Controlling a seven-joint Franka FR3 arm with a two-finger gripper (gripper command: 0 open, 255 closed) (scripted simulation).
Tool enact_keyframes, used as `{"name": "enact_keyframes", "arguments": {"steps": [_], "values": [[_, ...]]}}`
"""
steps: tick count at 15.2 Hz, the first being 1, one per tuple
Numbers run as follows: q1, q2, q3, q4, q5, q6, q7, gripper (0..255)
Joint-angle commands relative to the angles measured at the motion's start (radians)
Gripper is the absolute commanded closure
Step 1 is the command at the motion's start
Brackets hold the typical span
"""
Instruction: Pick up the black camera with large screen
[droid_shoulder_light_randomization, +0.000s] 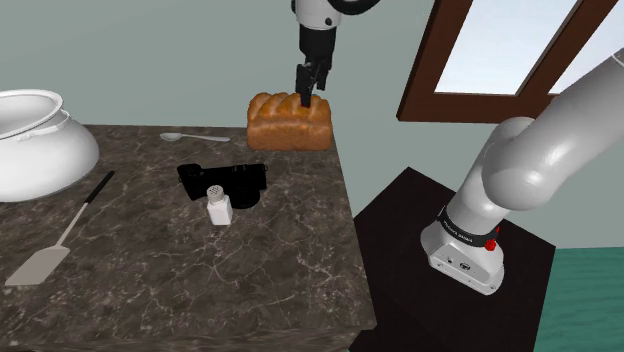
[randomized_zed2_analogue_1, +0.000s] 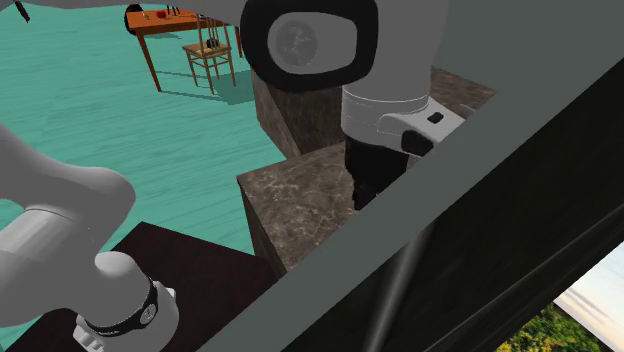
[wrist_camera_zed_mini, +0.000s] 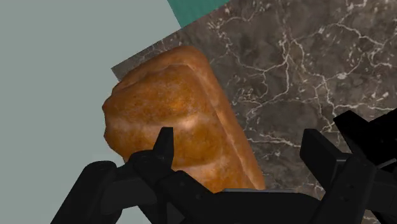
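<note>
As seen from the shoulder view, the black camera (droid_shoulder_light_randomization: 224, 182) lay on the dark marbled counter (droid_shoulder_light_randomization: 250, 290), roughly midway along its depth and toward its right half. It rested flat and nothing gripped it. A small white shaker (droid_shoulder_light_randomization: 220, 205) stood upright at the camera's near edge. I could not tell whether the two touched.

Farther back, a brown bread loaf (droid_shoulder_light_randomization: 290, 122) sat at the counter's far right corner, well apart from the camera. To the loaf's left, a pale spoon (droid_shoulder_light_randomization: 195, 136) lay near the far edge. A large white pot (droid_shoulder_light_randomization: 35, 145) occupied the far left of the counter, and a spatula (droid_shoulder_light_randomization: 60, 235) with a black handle lay on the near left, its blade toward me.

I recorded the gripper (droid_shoulder_light_randomization: 310, 92) above the loaf, pointing down, with its tips close over the crust. I could not confirm contact. In the wrist view the gripper (wrist_camera_zed_mini: 242, 153) stood wide, holding nothing. One finger (wrist_camera_zed_mini: 162, 149) showed over the loaf (wrist_camera_zed_mini: 178, 121) and the other over bare marble beside it.

In the second exterior view the gripper (randomized_zed2_analogue_1: 372, 175) hung over the counter (randomized_zed2_analogue_1: 300, 190), with teal floor (randomized_zed2_analogue_1: 100, 110) beyond and a wooden table (randomized_zed2_analogue_1: 165, 22) and chair (randomized_zed2_analogue_1: 210, 55) far off. The dark stand (droid_shoulder_light_randomization: 400, 215) stood to the right of the counter, below a brown-framed window (droid_shoulder_light_randomization: 510, 50).
</note>
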Motion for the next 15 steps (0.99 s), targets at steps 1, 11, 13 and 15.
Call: {"name": "enact_keyframes", "arguments": {"steps": [1, 11, 13, 15], "values": [[0.017, 0.057, 0.017, 0.02, 0.003, 0.043, -0.014, 0], [0.101, 0.32, 0.108, 0.169, -0.014, 0.177, -0.063, 0], [0.118, 0.373, 0.126, 0.204, -0.025, 0.196, -0.07, 0], [0.137, 0.425, 0.143, 0.241, -0.038, 0.214, -0.077, 0]]}}
